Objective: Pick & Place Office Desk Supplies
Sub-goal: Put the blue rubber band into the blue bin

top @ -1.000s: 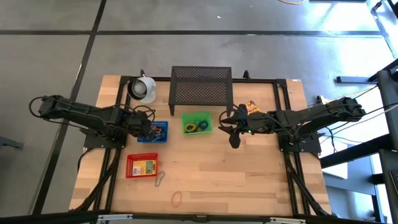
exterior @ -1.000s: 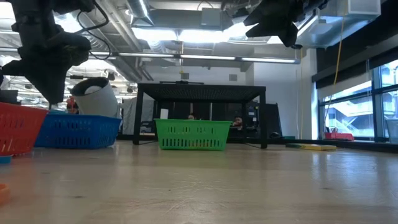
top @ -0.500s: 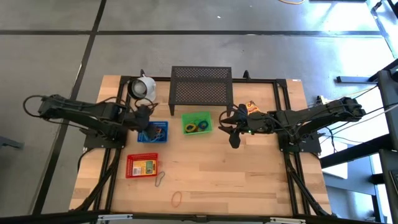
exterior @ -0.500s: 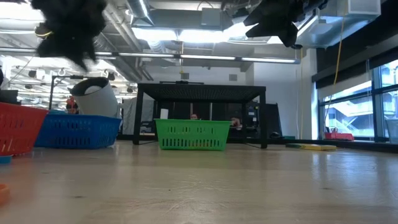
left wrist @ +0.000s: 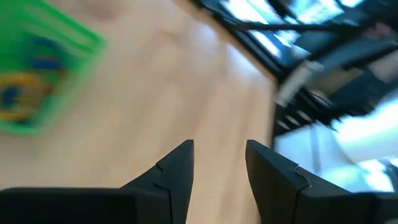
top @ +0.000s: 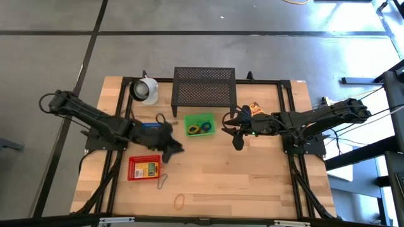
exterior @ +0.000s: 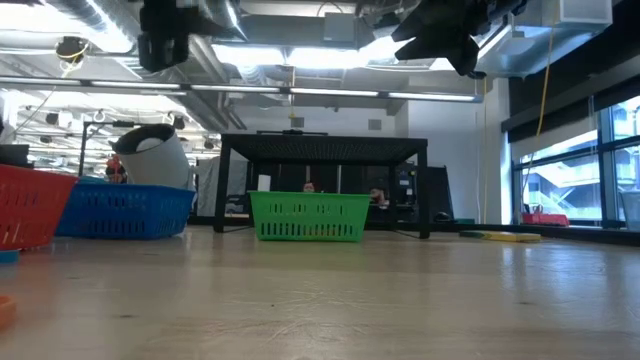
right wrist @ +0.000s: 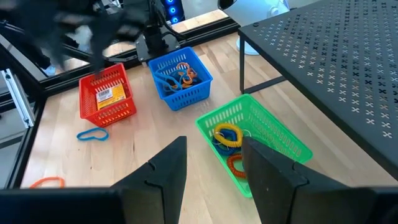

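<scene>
Since a second ago my left hand (top: 172,149) has swung off the blue basket (top: 151,128) and out over the bare desk (top: 252,183), to the right of the red basket (top: 144,168) and near-left of the green basket (top: 200,125). Its fingers (left wrist: 177,171) stand apart with a narrow gap and nothing between them — only wood shows past them, with the green basket blurred at one side. From table height it hangs high above the desk.

My right hand (top: 237,142) has not shifted: it hovers just right of the green basket, well above the desk, fingers (right wrist: 168,167) parted the same moderate way and empty.

Supplies as I see them:
- Green basket, in front of the mesh stand (top: 204,86): yellow, blue and orange bands (right wrist: 227,135) inside.
- Blue basket, left of the green one: blue and orange bands in it, partly under my left arm.
- Red basket, nearer than the blue one: a yellow crayon box (top: 147,168) lies in it.
- Loose on the desk: a blue band (top: 163,181) just near-right of the red basket, and an orange band (top: 180,202) nearer still, close to the near edge.
- A yellow packet (top: 255,109) sits far-right, beside my right arm — I can't tell what it is.

The white cup (top: 145,89) sits at the far left, beside the stand.
</scene>
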